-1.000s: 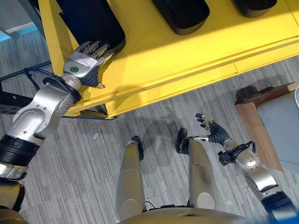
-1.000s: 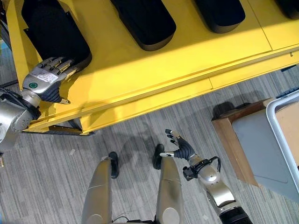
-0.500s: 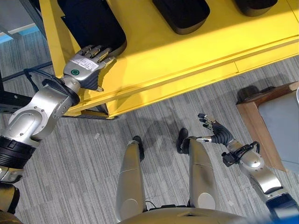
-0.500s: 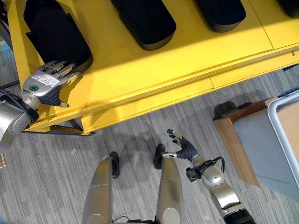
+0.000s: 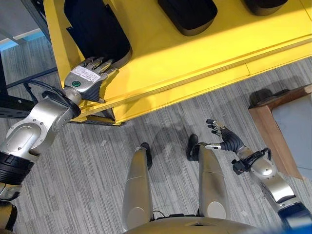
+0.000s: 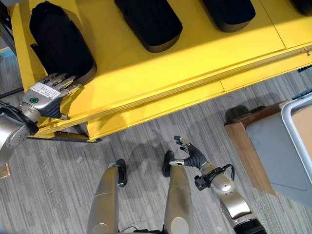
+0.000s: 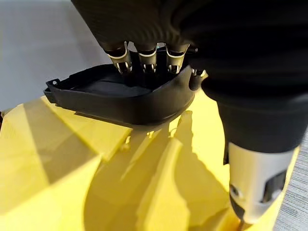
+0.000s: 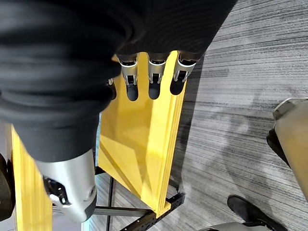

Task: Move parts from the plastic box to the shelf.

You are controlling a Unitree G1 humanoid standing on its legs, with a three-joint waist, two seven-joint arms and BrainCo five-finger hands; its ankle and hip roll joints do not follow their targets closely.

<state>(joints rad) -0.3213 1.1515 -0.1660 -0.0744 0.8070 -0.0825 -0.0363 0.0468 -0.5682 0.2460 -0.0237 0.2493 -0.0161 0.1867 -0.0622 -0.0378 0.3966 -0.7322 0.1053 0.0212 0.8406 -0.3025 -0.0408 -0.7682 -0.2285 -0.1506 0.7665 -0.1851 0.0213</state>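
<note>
- Since the earlier frames, the left hand (image 5: 87, 78) is seen drawn slightly back toward the shelf's front edge, its fingertips still over the near end of the leftmost black part (image 5: 97, 30), which has moved back with the hand; the right hand (image 5: 222, 138) is little changed.
- The left hand is recorded with fingers nearly straight and laid against the near rim of the black part, as the left wrist view confirms; nothing is clasped.
- The right hand is held low over the floor, lower right of the frame, fingers relaxed and spread, carrying nothing.
- The task's thing, the black part, is lying on the yellow shelf (image 5: 195, 53) at the upper left, with further black parts (image 6: 146, 19) set in a row along the shelf toward the upper right.
- The plastic box (image 6: 300, 141) is judged to be the grey-rimmed container at the right edge, resting on a wooden stand (image 6: 243, 146); its contents cannot be told.
- Risk: the part's near end sits close to the shelf's front edge, so a dragging withdrawal of the fingers could pull it forward and off.
- Risk: a fingertip catching the part's raised rim could tilt or skew it out of line.
- Surface: the shelf is smooth, glossy yellow, likely offering little grip.
- Room: grey striped carpet (image 5: 97, 170) is noted below, with a dark metal frame (image 5: 19, 97) at the left edge.
</note>
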